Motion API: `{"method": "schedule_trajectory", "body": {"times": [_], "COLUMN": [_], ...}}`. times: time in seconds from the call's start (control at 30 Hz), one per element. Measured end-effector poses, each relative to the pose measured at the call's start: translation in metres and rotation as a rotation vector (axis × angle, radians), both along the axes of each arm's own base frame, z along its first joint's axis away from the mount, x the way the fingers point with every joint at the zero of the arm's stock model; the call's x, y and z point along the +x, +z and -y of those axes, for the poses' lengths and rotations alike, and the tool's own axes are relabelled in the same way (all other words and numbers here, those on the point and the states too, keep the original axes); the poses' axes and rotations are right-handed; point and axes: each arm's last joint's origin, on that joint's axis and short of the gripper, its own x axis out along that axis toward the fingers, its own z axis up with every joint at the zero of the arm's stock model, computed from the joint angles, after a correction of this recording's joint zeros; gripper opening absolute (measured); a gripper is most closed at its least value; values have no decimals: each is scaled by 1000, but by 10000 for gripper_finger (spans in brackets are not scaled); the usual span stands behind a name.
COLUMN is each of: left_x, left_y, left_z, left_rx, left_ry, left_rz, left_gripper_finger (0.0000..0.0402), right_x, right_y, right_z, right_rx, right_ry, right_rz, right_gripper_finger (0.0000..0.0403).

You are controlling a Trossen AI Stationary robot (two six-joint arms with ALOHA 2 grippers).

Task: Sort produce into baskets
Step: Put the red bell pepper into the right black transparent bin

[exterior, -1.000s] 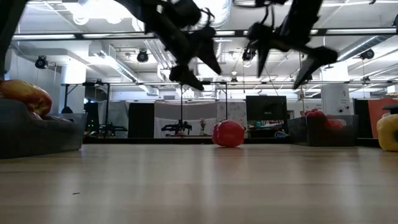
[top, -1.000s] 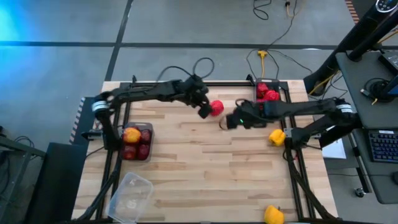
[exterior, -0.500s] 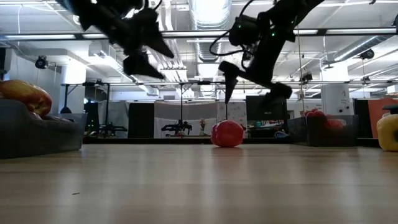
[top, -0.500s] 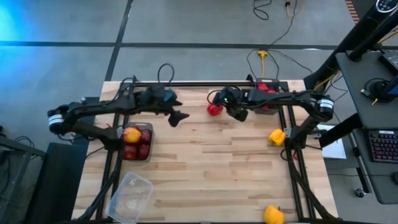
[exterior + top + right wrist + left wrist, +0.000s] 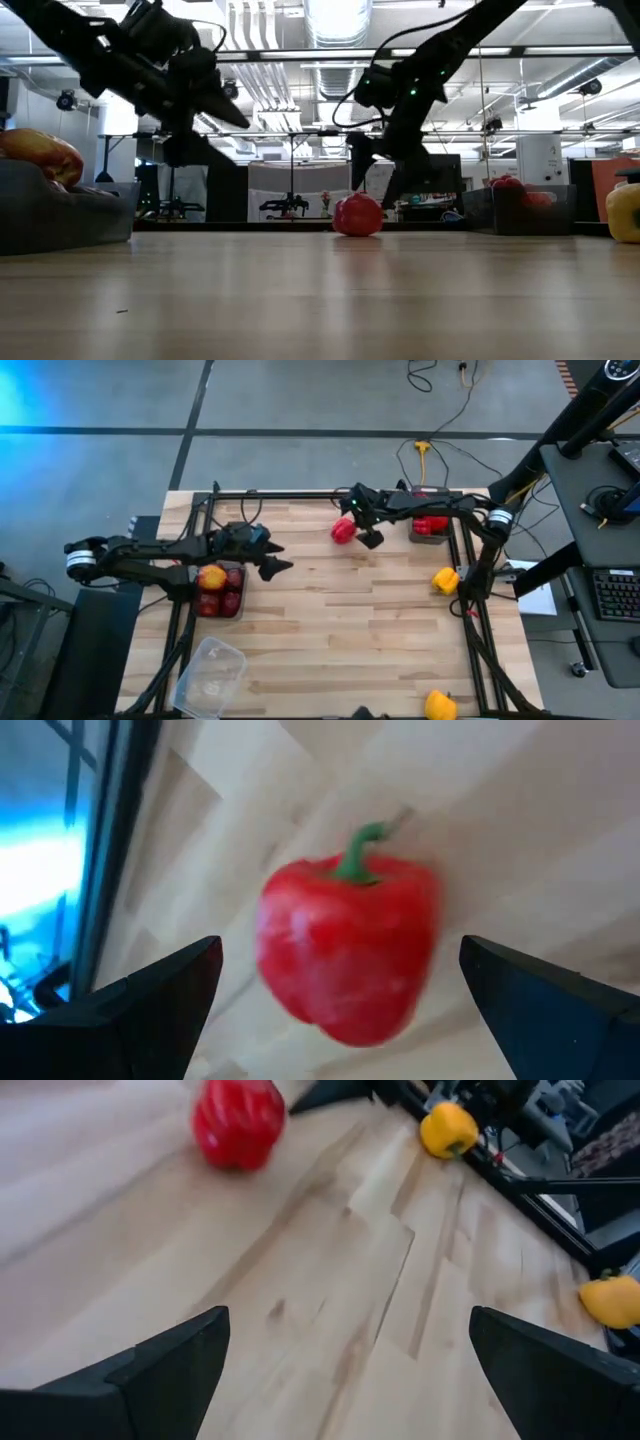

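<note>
I have the right gripper (image 5: 362, 526) spread wide just beside the red pepper (image 5: 343, 530), which sits on the desk (image 5: 340, 620) near its far edge. My left gripper (image 5: 272, 559) hangs open and empty beside the dark grey tray (image 5: 222, 590) of produce.

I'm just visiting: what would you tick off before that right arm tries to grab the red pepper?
1. Right gripper open: ok, fingers spread wide in its wrist view.
2. Red pepper between those fingers: ok, centred.
3. Pepper resting on the table, not yet gripped: ok.
4. Left gripper clear of it: ok, open and back near the left dark tray.
5. Right dark tray has room: cannot tell, partly hidden.
</note>
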Motion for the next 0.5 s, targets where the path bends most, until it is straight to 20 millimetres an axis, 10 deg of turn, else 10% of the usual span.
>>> {"method": "schedule_trajectory", "body": {"times": [0.5], "left_x": [-13], "left_y": [-33], "left_z": [27], "left_rx": [-157], "left_ry": [-4], "left_rz": [-50], "left_gripper_finger": [393], "right_x": [37], "right_y": [-21], "right_z": [45], "right_rx": [124], "right_ry": [125], "right_rz": [-129], "right_gripper_finger": [400]}}
